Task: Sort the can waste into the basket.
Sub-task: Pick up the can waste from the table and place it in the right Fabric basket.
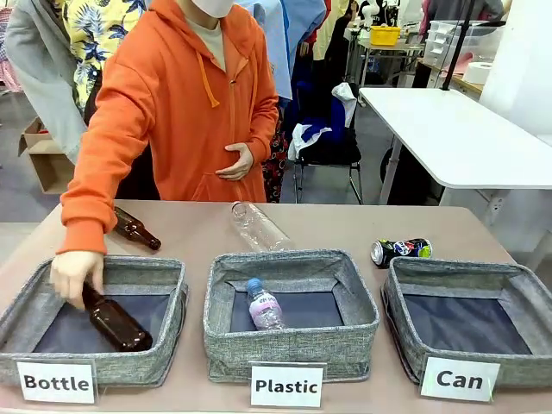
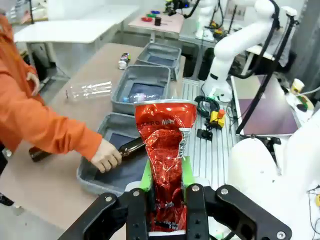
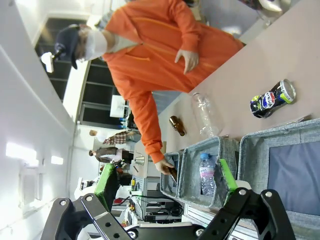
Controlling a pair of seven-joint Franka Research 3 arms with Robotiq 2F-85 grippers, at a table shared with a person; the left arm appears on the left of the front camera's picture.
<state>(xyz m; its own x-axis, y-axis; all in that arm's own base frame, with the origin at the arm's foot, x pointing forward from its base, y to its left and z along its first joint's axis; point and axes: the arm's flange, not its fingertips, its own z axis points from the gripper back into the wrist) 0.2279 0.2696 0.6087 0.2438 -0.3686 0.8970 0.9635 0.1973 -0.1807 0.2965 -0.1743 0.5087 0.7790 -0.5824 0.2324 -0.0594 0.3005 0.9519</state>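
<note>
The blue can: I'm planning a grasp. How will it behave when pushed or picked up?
The blue can lies on its side, so a push would probably roll it, unevenly given its dents. Crushed, so likely empty and light. Glossy metal may slip.

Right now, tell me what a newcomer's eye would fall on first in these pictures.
The crushed red can stands out, clamped upright in the left gripper in the left wrist view. Across the table, a person in an orange hoodie holds a brown bottle inside the Bottle basket at the left. A dark can lies on the table just behind the Can basket at the right.
</note>
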